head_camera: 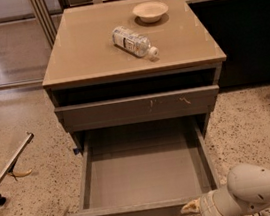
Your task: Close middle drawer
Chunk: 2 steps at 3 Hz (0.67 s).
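At far left, a slanted metal bar [9,164] is hanging over the speckled floor [43,204], with a small yellow scrap [21,173] lying just beside it. The bench [86,51] is carrying a clear plastic bottle [133,41] on its side, white cap pointing right-front; its label is showing print too small to read. A shallow beige bowl [150,11] is sitting behind the bottle, apart from it. Below, the scratched drawer [137,108] is sitting under a dark recess. The middle drawer [135,212] is standing pulled far out, flat grey tray showing. At lower right, the claw [191,206] is lying against the right end of that drawer's front; whether it is apart or together cannot be told.
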Motion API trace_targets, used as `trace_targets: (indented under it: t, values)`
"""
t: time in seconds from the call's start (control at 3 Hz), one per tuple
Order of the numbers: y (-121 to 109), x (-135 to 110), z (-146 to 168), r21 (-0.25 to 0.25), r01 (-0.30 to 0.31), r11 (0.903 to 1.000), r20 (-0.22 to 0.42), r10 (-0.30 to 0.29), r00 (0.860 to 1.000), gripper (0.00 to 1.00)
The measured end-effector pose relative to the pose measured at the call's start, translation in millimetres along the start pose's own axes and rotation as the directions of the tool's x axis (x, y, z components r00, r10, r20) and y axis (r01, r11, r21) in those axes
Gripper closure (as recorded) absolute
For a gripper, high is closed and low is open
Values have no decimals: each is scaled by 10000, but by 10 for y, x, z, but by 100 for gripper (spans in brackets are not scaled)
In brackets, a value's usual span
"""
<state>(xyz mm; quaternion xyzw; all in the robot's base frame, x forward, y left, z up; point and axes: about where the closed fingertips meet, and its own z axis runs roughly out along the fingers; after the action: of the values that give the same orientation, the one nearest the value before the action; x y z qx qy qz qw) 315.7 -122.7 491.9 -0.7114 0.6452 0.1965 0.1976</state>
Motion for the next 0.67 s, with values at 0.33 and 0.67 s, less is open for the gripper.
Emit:
trace_targets:
  t: [0.33, 0.67]
  values:
    - [-69, 117, 300, -270, -521, 9983, -67, 519, 9986, 65]
    - [-193, 239, 517, -425, -1122, 9928, -115, 1118, 9937, 89]
